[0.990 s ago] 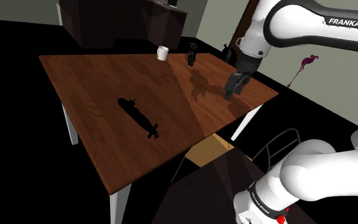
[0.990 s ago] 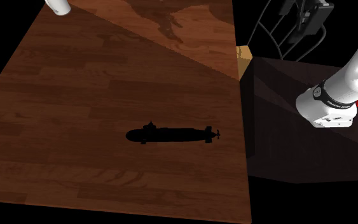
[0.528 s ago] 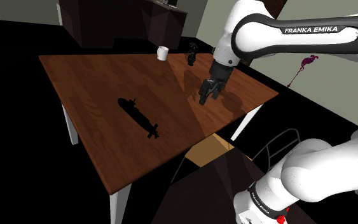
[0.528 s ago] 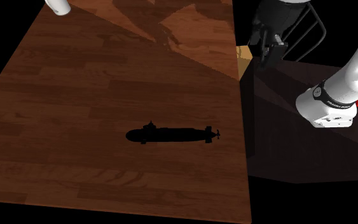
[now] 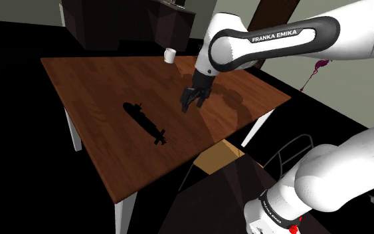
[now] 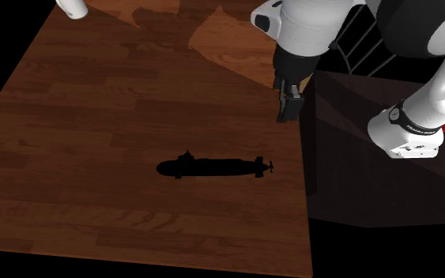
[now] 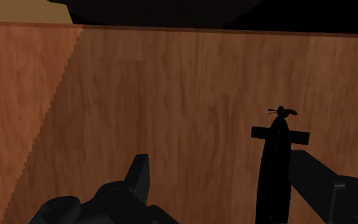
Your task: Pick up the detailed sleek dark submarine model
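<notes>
The black submarine model lies flat on the brown wooden table, near the edge closest to the stand. My black gripper hangs above the table, to the shoulder view's right of the submarine and apart from it. In the second exterior view the gripper is above the table's edge, up and to the right of the model's tail. The wrist view has the gripper open, its fingers wide apart; the submarine's finned tail lies on the table below, close to one finger. Nothing is held.
A white cup stands at the table's far edge. A dark cabinet is behind the table. A chair with a tan seat sits between table and the dark stand. Black area surrounds the table.
The arm has swung to the shoulder view's left over the table, bringing the gripper closer to the submarine. The submarine has not moved.
</notes>
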